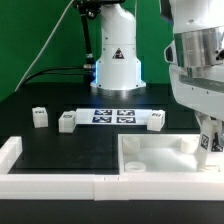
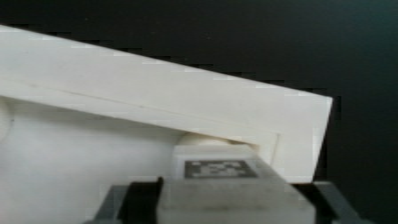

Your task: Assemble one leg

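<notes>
Gripper [image 2: 217,196]: pinching a tagged leg [image 2: 217,166] between its fingers.
Leg: held at the corner of the large white square part [image 2: 125,95], on the exterior view's right.
Surface [image 1: 60,137]: spare legs [image 1: 67,121] flank the marker board [image 1: 112,116].

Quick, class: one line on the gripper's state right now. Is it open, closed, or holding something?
Gripper: closed, holding a tagged leg between its fingers.

The exterior view looked from a little above, across the tabletop [image 1: 60,105] toward the arm's base [image 1: 117,62] at the far side. The wrist view looked very closely past the fingers [image 2: 128,205] onto the large white part [image 2: 160,95] — the one region both views shared.
</notes>
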